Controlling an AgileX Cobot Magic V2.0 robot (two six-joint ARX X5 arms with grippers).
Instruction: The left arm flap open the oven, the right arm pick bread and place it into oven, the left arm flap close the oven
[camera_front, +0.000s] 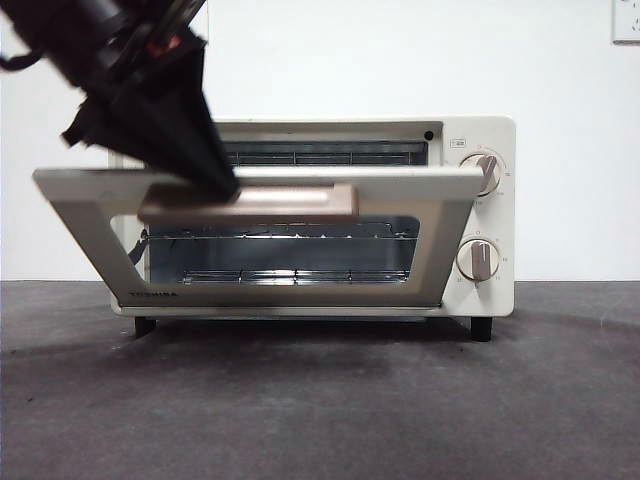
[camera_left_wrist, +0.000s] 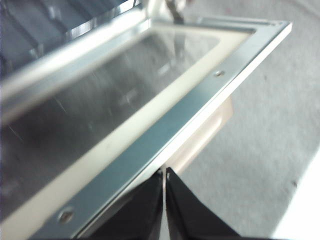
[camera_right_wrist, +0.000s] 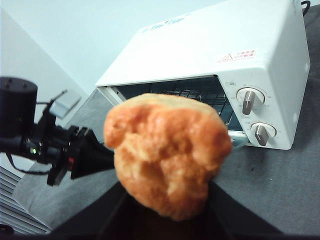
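On the dark bench (camera_front: 320, 400), left fingers (camera_left_wrist: 164, 182), pressed together, tip the oven (camera_front: 480, 150) door; right fingers (camera_right_wrist: 165, 220) clasp the light, crushable-looking bread (camera_right_wrist: 167, 155).

Left arm (camera_front: 130, 70): matte black, bulky, black cables looped along it, small red part near the wrist. Its left gripper (camera_left_wrist: 165, 172) has two flat black wedge-shaped jaws tapering to thin tips. In the right wrist view that arm shows a black cylindrical housing (green light beside it). Right gripper (camera_right_wrist: 167, 210): black, smooth, mostly hidden.
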